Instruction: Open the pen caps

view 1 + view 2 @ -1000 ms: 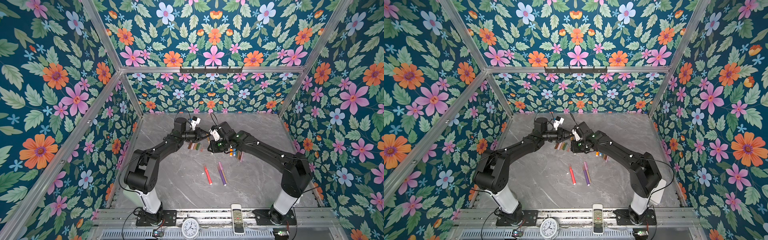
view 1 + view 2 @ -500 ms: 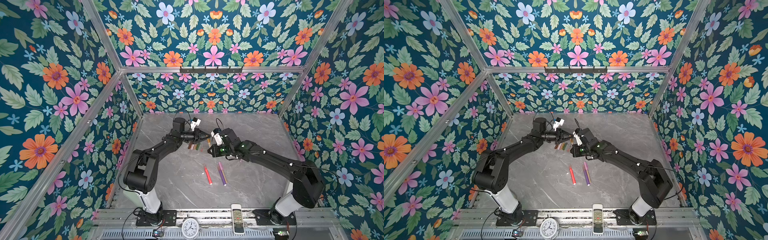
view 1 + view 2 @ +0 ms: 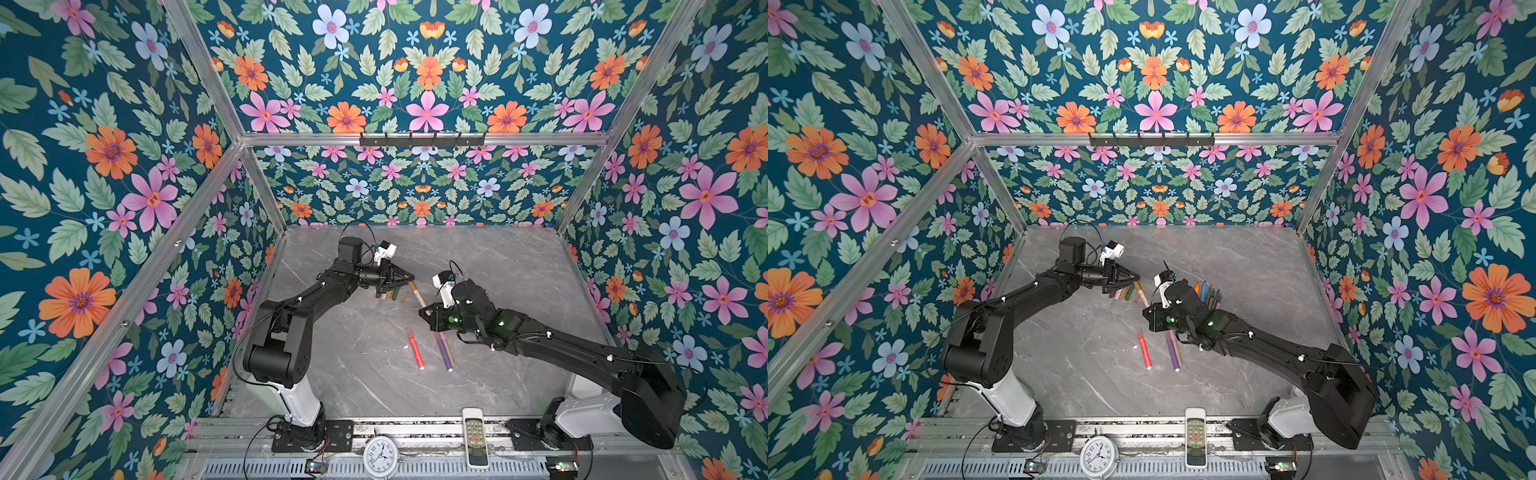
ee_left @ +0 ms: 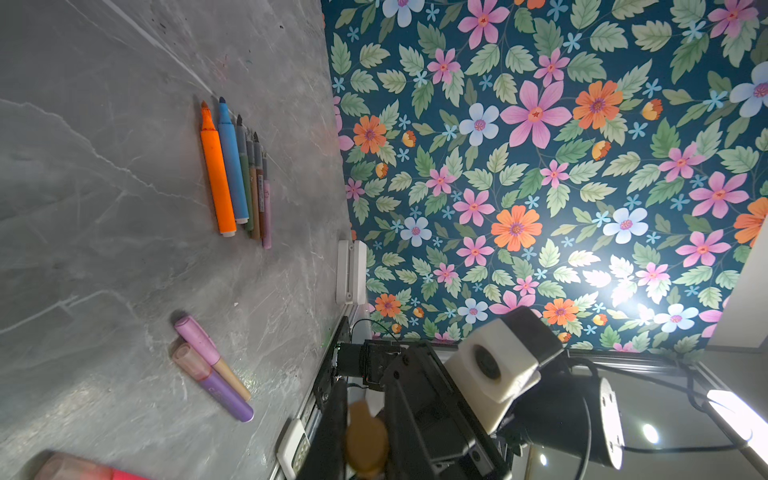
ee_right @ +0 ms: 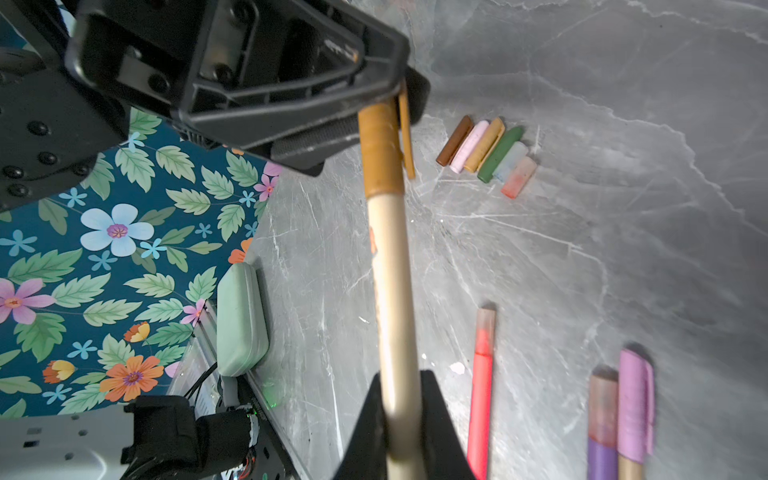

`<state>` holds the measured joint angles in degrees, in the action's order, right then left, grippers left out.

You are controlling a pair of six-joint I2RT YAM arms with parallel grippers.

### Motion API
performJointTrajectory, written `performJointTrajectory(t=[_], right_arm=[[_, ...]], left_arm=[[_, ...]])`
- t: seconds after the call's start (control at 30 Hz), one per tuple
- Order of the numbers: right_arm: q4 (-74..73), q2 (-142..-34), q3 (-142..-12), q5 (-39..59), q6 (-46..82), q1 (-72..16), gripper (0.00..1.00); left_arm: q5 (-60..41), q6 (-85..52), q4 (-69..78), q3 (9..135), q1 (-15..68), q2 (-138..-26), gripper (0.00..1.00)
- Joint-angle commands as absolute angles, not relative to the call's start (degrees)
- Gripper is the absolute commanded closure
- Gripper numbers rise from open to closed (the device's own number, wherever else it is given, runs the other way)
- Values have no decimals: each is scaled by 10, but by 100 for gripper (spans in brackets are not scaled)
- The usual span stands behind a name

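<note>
listing item one: what is held? (checker)
tan pen (image 5: 390, 270), one, tilted, held clear of the worktop (image 3: 498, 257). left fingers (image 5: 299, 99) closed on its mustard cap (image 5: 380, 149); right fingers (image 5: 440, 419) closed on the barrel's other end. cap sits on the barrel, no gap showing. (clerk)
item two, loose caps? (checker)
loose caps (image 5: 486, 153), six in a touching row: brown, pink, tan, green, pale, reddish. lying on the worktop just beside the tan pen's capped end. (clerk)
other pens? (checker)
red pen (image 3: 415, 349), capped, lying on the worktop near the tan pen's gripped barrel end. purple pen (image 3: 444, 353) and a pink-capped pen (image 5: 633, 399), touching side by side, just past the red one from the tan pen. uncapped pens (image 3: 1208, 293), a tight row, orange and blue thickest, beyond the right arm (image 3: 1279, 349) from the tan pen. (clerk)
</note>
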<state>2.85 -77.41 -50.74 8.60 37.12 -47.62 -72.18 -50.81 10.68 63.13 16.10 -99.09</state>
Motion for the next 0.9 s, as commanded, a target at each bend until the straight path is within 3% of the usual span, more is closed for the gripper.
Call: performJointTrajectory(t=[0.0, 0.87], right_arm=[[201, -758, -499, 122, 387, -482, 100], [252, -683, -492, 62, 382, -477, 100]], left_arm=[[-566, -478, 189, 638, 140, -988, 100], [-562, -468, 178, 638, 133, -976, 100]])
